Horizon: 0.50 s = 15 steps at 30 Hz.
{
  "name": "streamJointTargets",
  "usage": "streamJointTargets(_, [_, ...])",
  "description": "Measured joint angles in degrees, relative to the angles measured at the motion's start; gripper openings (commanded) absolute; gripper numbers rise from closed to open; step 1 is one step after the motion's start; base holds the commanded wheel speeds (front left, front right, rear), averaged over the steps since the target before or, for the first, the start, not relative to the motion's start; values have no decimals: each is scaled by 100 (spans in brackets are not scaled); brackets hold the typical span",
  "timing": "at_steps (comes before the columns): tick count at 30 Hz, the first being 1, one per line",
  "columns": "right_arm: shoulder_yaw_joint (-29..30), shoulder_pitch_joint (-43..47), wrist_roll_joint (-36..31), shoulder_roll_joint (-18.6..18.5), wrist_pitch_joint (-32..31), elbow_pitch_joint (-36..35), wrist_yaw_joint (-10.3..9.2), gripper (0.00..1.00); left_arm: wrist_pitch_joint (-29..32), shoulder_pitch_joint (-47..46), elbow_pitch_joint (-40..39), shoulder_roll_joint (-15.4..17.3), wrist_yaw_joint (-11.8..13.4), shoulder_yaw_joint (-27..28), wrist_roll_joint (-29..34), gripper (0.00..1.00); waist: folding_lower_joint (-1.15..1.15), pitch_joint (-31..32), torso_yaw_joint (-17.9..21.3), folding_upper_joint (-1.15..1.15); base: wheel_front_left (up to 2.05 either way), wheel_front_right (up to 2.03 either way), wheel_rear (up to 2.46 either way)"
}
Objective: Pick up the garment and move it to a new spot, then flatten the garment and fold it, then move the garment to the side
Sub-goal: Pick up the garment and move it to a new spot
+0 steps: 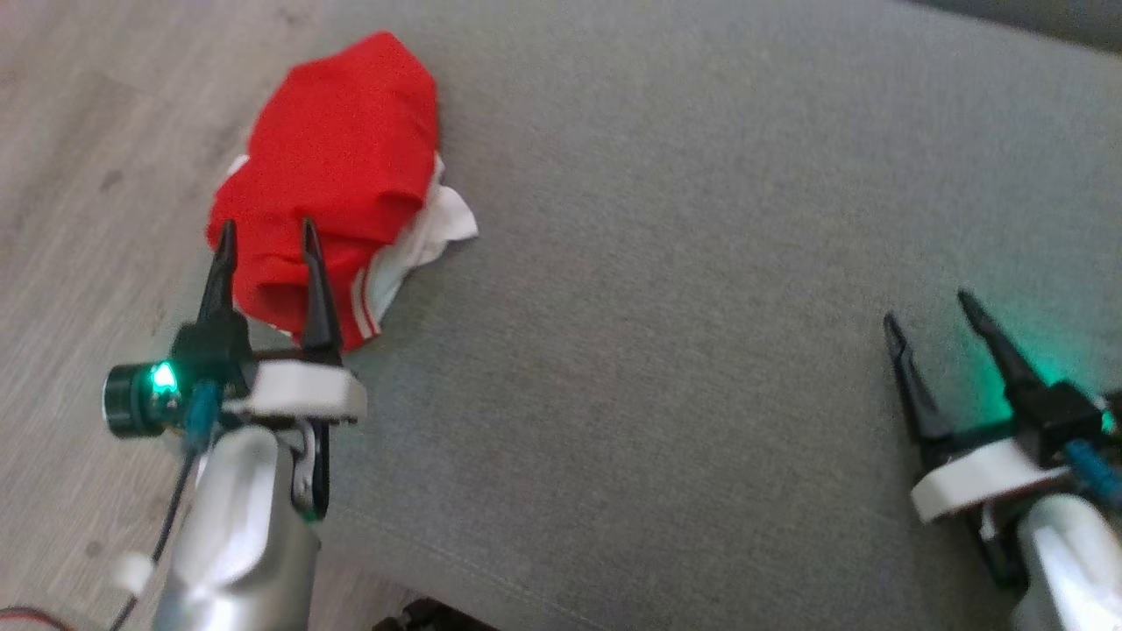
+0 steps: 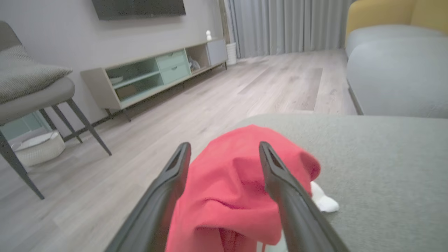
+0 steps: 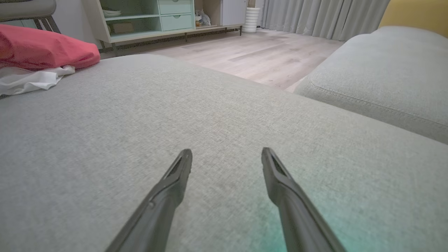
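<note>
Red garment [image 1: 337, 166] with white trim, grey cushion [image 1: 701, 307]

Pale wood floor [image 2: 245, 87], grey curtains [image 2: 287, 26], low sideboard [image 2: 154, 73], grey sofa cushions [image 3: 378, 87], chair [image 2: 35, 101].

My left claw [image 1: 267, 223] is at the lower left of the head view, jaws wide apart, fingers [image 1: 317, 289] pointing up. My right claw [image 1: 926, 307] is at the lower right, jaws equally wide, empty, fingers leaning slightly left. A green lamp [image 1: 163, 377] shines beside the left one.
</note>
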State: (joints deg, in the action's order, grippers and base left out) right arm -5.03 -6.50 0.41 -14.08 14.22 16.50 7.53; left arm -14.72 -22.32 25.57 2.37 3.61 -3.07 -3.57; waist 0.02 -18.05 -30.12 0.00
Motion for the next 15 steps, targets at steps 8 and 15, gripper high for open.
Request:
streamJointTargets(8, [-232,-459,8,-292,91,-318,1,100,332,-1393,2365,-70,-163,300,-524,100,-1,-629,390,0,0,0,0])
streamJointTargets(15, [-189,-776,9,-215,92,-366,1,100,77,-1747,3010,157,-265,386,-613,0,-1,-811,852,0,0,0,0])
